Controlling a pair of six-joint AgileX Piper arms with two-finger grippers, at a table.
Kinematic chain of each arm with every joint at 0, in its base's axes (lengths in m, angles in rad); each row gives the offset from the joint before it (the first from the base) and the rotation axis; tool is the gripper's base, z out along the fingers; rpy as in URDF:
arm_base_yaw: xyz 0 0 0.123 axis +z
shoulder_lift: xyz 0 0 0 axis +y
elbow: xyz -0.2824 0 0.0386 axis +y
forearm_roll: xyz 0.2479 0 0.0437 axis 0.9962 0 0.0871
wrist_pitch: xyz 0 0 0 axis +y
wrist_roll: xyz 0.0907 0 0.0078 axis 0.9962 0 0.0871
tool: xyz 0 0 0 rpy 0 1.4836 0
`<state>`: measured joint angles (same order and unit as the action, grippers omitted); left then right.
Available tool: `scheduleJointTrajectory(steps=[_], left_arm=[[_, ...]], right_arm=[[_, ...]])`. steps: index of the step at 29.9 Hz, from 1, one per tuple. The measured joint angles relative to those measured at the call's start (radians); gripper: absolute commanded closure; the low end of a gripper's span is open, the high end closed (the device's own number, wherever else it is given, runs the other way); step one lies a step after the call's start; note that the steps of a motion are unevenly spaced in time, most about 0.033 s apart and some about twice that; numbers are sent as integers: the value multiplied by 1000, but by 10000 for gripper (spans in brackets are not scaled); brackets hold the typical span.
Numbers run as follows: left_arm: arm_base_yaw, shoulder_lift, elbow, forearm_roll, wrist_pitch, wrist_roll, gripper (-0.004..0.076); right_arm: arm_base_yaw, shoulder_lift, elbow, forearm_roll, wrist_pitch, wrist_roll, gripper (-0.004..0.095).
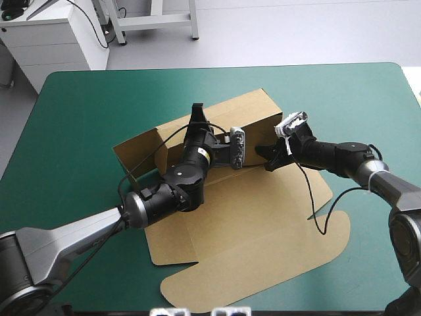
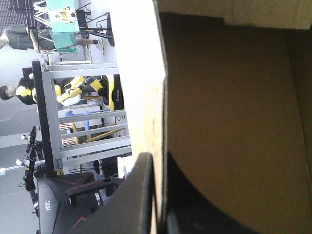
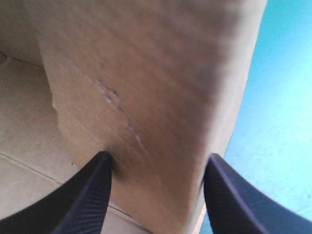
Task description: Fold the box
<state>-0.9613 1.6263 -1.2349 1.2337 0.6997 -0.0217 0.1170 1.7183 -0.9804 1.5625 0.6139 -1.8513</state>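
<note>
1 brown box, partly raised, at the middle of my teal-green table.
The box runs its long axis from near-left to far-right; 1 far wall stands up, and the lid lies flat toward the near edge. My left arm crosses the box's middle and hides part of its floor. My left gripper pinches that wall's edge, fingers nearly together. My right gripper is spread, its 2 fingers either side of the right end flap.
</note>
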Motion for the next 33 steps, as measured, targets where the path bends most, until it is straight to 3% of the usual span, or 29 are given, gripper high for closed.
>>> scheduleJointTrajectory(steps=[4,11,18,24,28,33], left_arm=[[0,0,0,0,0,0,732],[0,0,0,0,0,0,732],[0,0,0,3,11,-13,732],[-8,0,-2,27,73,-152,732],[-9,1,-4,55,109,-262,732],[-12,3,-4,63,103,-290,732]], right_arm=[[0,2,0,8,1,-6,642],[0,3,0,10,1,-4,908],[5,-12,1,-1,-33,39,908],[13,-72,5,-61,-75,112,908],[16,-112,5,-183,-78,255,908],[19,-149,5,-362,-78,465,907]])
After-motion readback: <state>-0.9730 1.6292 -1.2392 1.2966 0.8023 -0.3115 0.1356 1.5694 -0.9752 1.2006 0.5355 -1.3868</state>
